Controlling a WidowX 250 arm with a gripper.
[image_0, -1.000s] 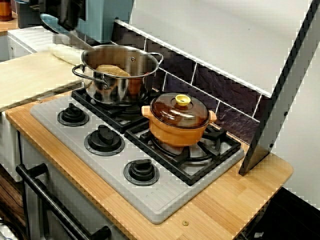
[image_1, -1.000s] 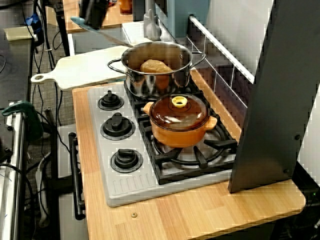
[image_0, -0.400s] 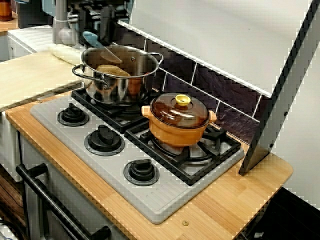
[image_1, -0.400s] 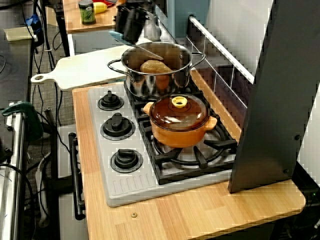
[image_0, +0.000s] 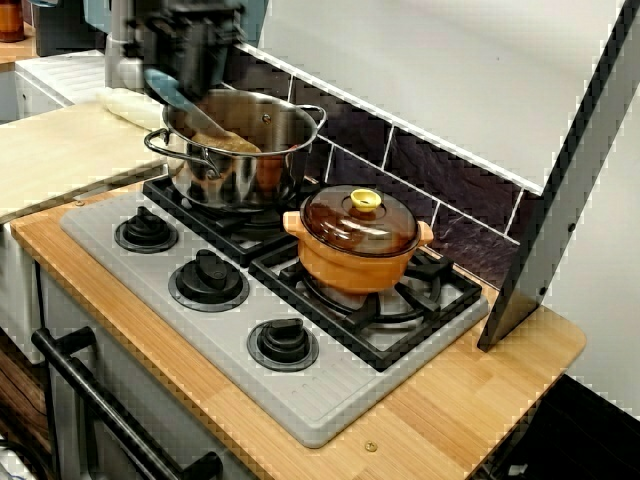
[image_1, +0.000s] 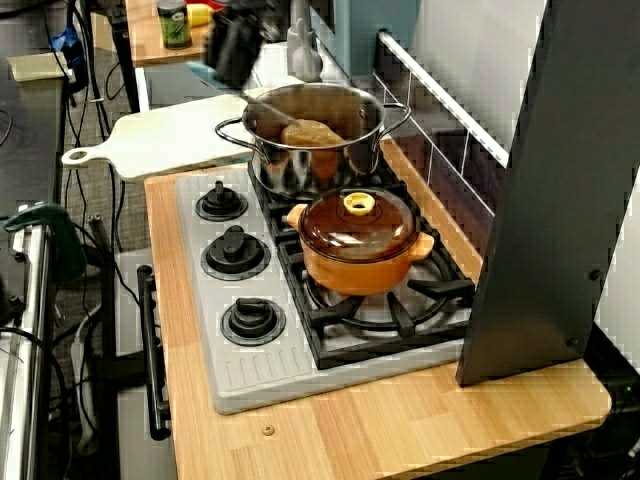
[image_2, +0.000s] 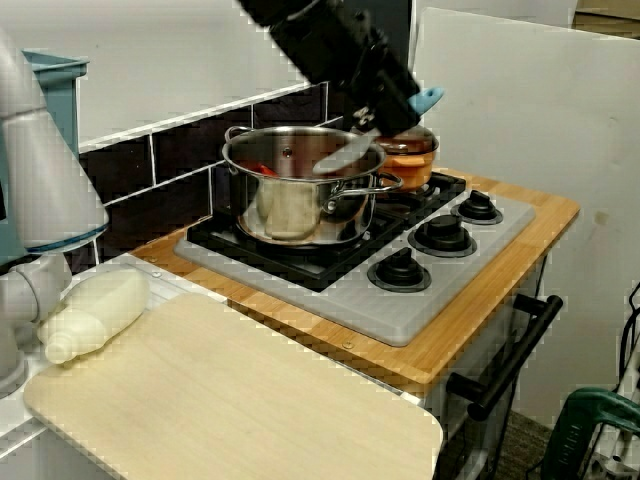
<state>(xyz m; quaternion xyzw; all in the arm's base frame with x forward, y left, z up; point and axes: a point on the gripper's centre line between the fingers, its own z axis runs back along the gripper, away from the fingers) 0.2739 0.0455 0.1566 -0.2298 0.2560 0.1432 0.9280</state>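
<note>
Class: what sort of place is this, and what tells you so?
Likely a mock kitchen: a gas hob with knobs, a steel pot and orange casserole on it, dark tiles behind.

Upper left: gripper (image_1: 232, 60), blurred, grips spatula (image_1: 262, 106); blade slants into steel pot (image_1: 310, 170), beside brown lump (image_1: 312, 132). Orange pot (image_1: 360, 245) centre frame.

Dark tiled backsplash (image_0: 440, 170), white wall panel (image_0: 430, 70), wooden countertop (image_0: 470, 400)

Your arm (image_2: 320, 40) slants steeply downward, wrist tilted. Your gripper (image_2: 388, 112) is clamped on the spatula (image_2: 342, 157), fingers closed.
</note>
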